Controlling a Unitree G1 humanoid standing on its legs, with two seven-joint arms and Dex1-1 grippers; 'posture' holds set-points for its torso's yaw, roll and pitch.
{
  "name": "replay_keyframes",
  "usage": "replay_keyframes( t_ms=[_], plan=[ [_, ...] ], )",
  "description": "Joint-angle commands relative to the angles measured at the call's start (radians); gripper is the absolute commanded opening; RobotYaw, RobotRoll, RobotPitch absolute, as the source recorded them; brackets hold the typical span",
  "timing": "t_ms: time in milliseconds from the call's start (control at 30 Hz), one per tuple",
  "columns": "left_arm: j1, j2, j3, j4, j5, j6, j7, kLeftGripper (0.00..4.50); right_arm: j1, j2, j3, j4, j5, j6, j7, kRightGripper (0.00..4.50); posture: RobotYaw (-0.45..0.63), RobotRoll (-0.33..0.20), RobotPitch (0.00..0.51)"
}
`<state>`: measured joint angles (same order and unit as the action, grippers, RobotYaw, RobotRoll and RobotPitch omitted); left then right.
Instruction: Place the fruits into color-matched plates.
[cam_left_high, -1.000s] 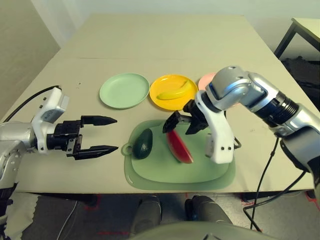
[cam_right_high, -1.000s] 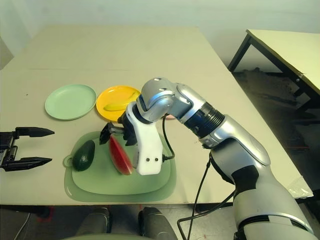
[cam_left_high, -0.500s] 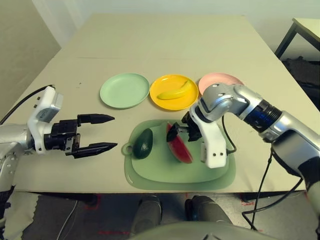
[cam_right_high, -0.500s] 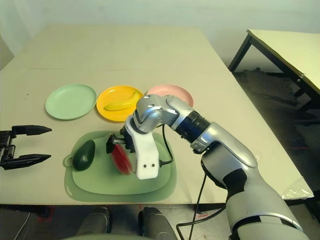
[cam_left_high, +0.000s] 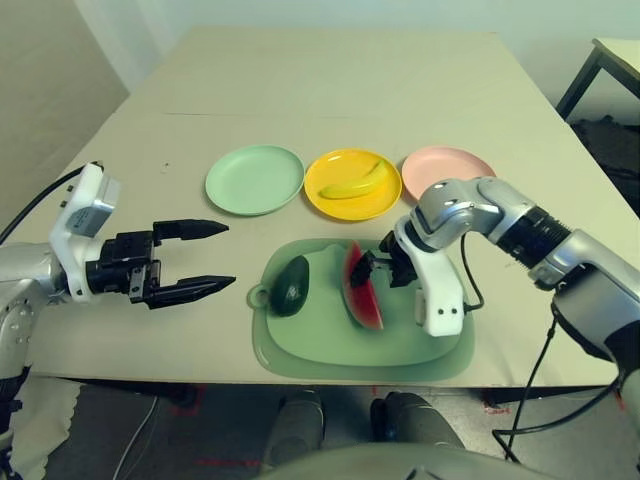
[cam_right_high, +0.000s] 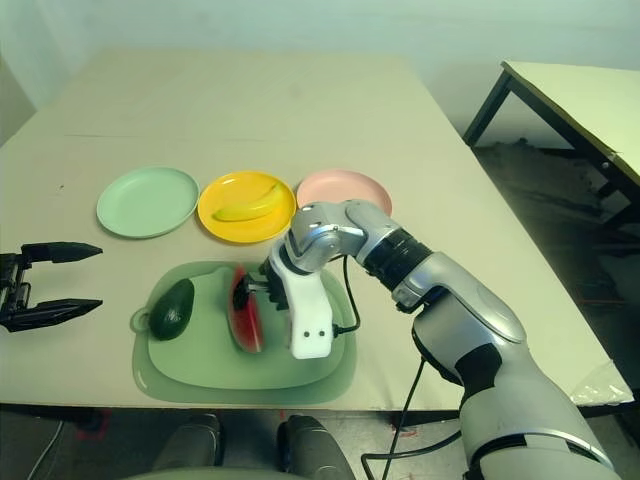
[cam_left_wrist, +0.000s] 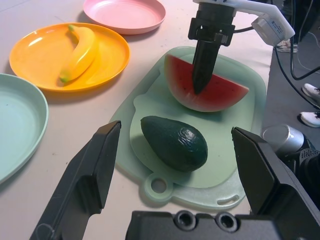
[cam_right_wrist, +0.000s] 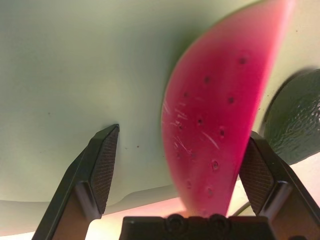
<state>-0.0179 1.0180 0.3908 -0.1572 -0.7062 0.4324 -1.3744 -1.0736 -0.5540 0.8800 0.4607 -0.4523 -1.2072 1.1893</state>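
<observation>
On the beige table (cam_left_high: 420, 80) the watermelon wedge (cam_left_high: 361, 289) stands on its rind on the green mat (cam_left_high: 300, 345), between the spread fingers of the right gripper (cam_right_wrist: 181, 165); it looks light, stiff and smooth, so pinching its flat red faces seems safest.

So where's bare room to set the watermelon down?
The pink plate and mint green plate lie bare. The yellow plate holds the banana. The mat is crowded: avocado, watermelon wedge, right gripper.
</observation>
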Motion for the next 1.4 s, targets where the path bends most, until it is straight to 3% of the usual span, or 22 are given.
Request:
replay_keyframes(
  t_ms=[33,367,600,700,833,900,1167,1300,1400],
  plan=[
    [0.006,-0.006,0.009,-0.003,0.006,-0.008,0.004,4.5,0.044,-0.016,0.048,-0.008,-0.017,0.026,0.029,4.45,0.16,0.0,0.104],
    [-0.002,-0.009,-0.001,0.005,0.015,-0.022,0.005,4.5,0.116,0.003,-0.001,-0.141,0.03,0.294,0.105,4.45,0.15,0.0,0.098],
    [-0.006,-0.006,-0.003,0.007,0.014,-0.022,0.004,4.5,0.141,0.023,-0.02,-0.171,0.007,0.345,0.12,4.45,0.15,0.0,0.101],
    [-0.011,-0.004,-0.003,0.013,0.015,-0.022,0.005,4.5,0.149,0.027,-0.024,-0.187,0.021,0.352,0.137,3.87,0.15,0.0,0.101],
    [-0.015,-0.003,-0.003,0.017,0.015,-0.022,0.004,4.5,0.146,0.03,-0.024,-0.185,0.028,0.339,0.156,2.4,0.15,0.0,0.102],
    [-0.017,-0.003,-0.004,0.018,0.016,-0.023,0.004,4.5,0.145,0.031,-0.026,-0.183,0.03,0.336,0.161,1.99,0.15,0.0,0.102],
    [-0.023,-0.005,-0.01,0.019,0.016,-0.021,0.004,4.5,0.115,0.01,-0.073,-0.167,0.104,0.407,0.218,1.99,0.14,0.0,0.104],
    [-0.021,-0.006,-0.007,0.02,0.016,-0.021,0.004,4.5,0.032,0.019,-0.153,-0.088,0.165,0.521,0.236,1.99,0.13,0.0,0.103],
    [-0.015,-0.005,-0.003,0.023,0.017,-0.023,0.001,4.5,-0.054,0.014,-0.193,0.032,0.137,0.518,0.204,1.99,0.11,0.0,0.099]
  ],
)
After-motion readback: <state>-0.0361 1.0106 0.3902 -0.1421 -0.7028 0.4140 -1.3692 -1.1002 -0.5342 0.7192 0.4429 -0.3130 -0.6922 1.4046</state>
